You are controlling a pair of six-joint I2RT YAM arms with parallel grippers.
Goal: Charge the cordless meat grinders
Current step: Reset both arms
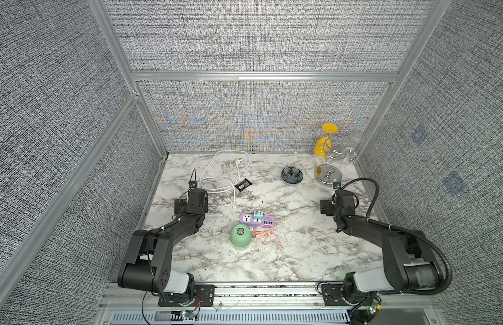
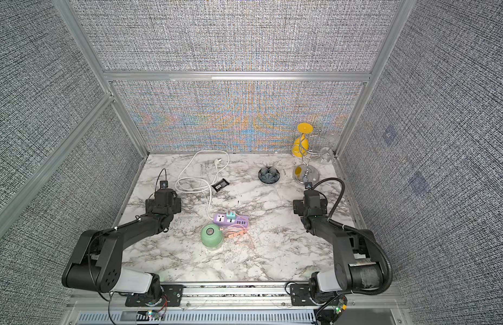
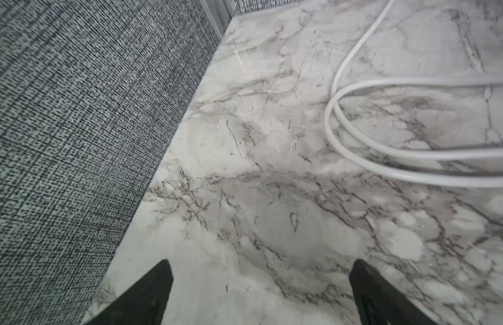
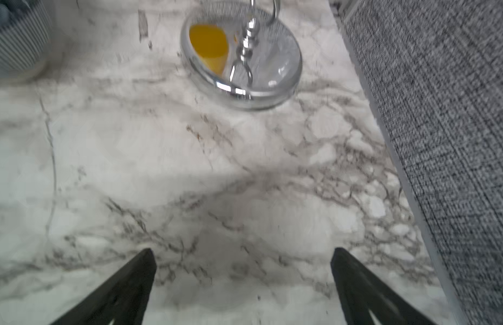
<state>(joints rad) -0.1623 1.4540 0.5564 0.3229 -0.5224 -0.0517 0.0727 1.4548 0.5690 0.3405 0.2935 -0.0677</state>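
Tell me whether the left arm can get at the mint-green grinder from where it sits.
Probably yes. The left gripper is open and empty, and only bare marble tabletop lies between it and the mint-green grinder. The purple power strip and pink cable lie behind and right of the grinder.

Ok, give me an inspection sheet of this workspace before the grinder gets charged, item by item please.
Surface: marble tabletop, veined.
Job's things: mint-green grinder upright, next to purple power strip carrying teal adapter.
Clutter: dark packet, flower-shaped dish, chrome glass rack with yellow glass.
Pincers: left pincer open, empty; right pincer open, empty.
Cables: orange cable bunched by grinder, connection unclear; white cord looped, its plug lying free.
Surroundings: grey woven walls, aluminium frame.
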